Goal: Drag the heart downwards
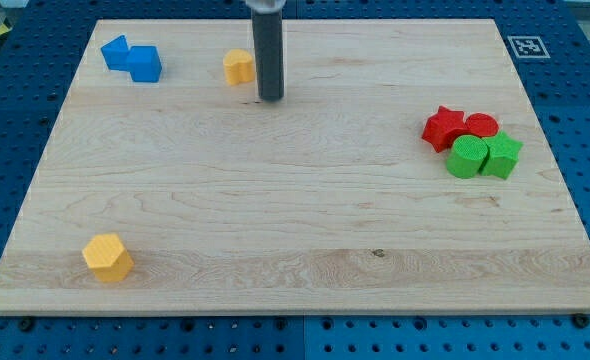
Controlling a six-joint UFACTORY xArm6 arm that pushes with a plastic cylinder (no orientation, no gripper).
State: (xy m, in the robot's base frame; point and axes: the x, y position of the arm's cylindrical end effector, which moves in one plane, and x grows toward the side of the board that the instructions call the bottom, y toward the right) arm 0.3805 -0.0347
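The small yellow heart (239, 67) lies near the view's top, left of centre, on the wooden board (295, 230). My tip (271, 98) is at the end of the dark rod, just right of and slightly below the heart, close to it but with a small gap. A yellow hexagonal block (108, 257) sits at the view's bottom left.
Two blue blocks (132, 58) touch each other at the top left. At the right, a red star-like block (443, 128) and a red round block (481, 126) adjoin a green round block (466, 158) and a green blocky one (501, 155). A tag marker (525, 45) sits at the top right corner.
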